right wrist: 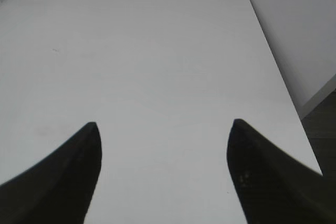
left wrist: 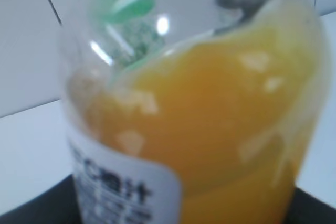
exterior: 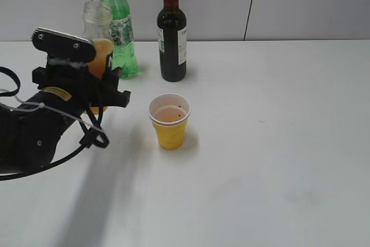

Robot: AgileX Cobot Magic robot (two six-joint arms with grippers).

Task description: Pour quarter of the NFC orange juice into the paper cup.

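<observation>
Gripper (exterior: 98, 88) hides juice bottle (exterior: 97, 33) (label blurred).

We see a plain test room, something like a robotics lab, not a home or a kitchen. The tabletop (exterior: 277, 160) is bare white and wide, and the wall behind it is made of pale grey panels (exterior: 306, 4) with thin dark seams. In the right wrist view the tabletop ends at a corner ahead of the right tool (right wrist: 163, 145), and to the right of this tool a strip of dark floor (right wrist: 320, 124) shows. A black robot arm (exterior: 34, 131) with loose cables works here.
</observation>
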